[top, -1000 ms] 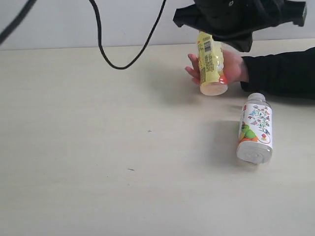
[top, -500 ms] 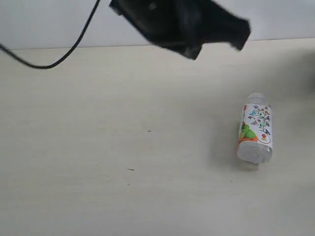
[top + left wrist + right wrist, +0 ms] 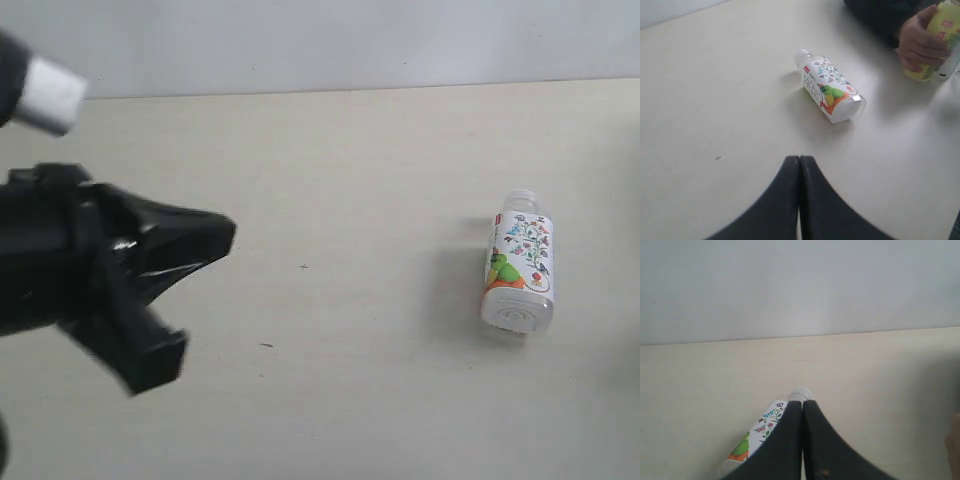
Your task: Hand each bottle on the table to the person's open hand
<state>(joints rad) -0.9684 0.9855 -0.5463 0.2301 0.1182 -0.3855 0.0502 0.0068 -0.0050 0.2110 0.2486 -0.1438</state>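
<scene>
Both the left gripper [image 3: 800, 167] and right gripper [image 3: 803, 409] are clenched, empty; the floral bottle [image 3: 759, 436] lies just beyond the right's tips; fetching it seems next, jaws opening first.

Floral-label bottle [image 3: 518, 264] flat on table [image 3: 350, 170]

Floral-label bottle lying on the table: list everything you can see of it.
The small clear plastic bottle with a floral label lies on its side on the pale cream tabletop, with its whitish cap pointing away from the exterior camera and its round base toward it. The white label wraps the body and carries coloured flower drawings, a green-and-orange patch near the base and a small red mark near the neck. Whether it holds liquid cannot be told. Only the tabletop touches it.
</scene>
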